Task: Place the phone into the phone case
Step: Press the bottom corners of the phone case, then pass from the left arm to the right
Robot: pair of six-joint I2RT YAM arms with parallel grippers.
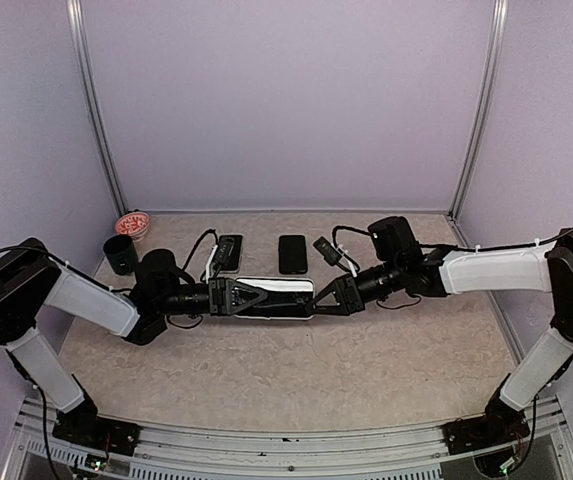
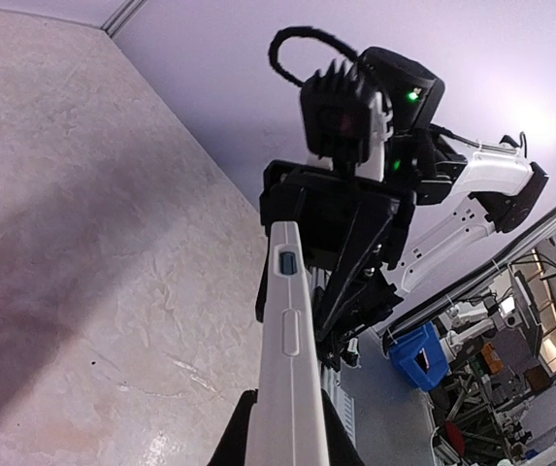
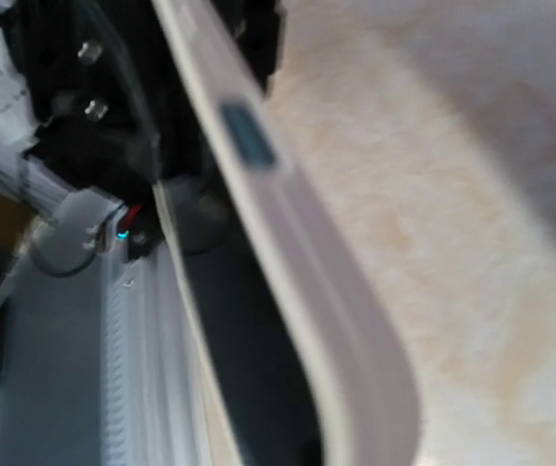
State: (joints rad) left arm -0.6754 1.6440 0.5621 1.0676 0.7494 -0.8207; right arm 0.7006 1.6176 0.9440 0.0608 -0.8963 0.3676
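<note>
A white phone case [image 1: 278, 287] hangs on edge above the middle of the table, between both arms. Inside its rim shows a dark face [image 3: 248, 379], apparently the phone. My left gripper [image 1: 251, 297] is shut on the case's left end; in the left wrist view its black fingers [image 2: 231, 442] press both sides of the white case [image 2: 289, 359]. My right gripper [image 1: 319, 297] straddles the case's right end. Its own fingers are hidden in the blurred right wrist view, so I cannot tell whether they grip.
Two dark phones [image 1: 228, 252] [image 1: 292, 254] lie flat behind the case. A black cup [image 1: 121, 254] and a red-and-white round thing [image 1: 132, 224] sit at the back left. Purple walls enclose the table.
</note>
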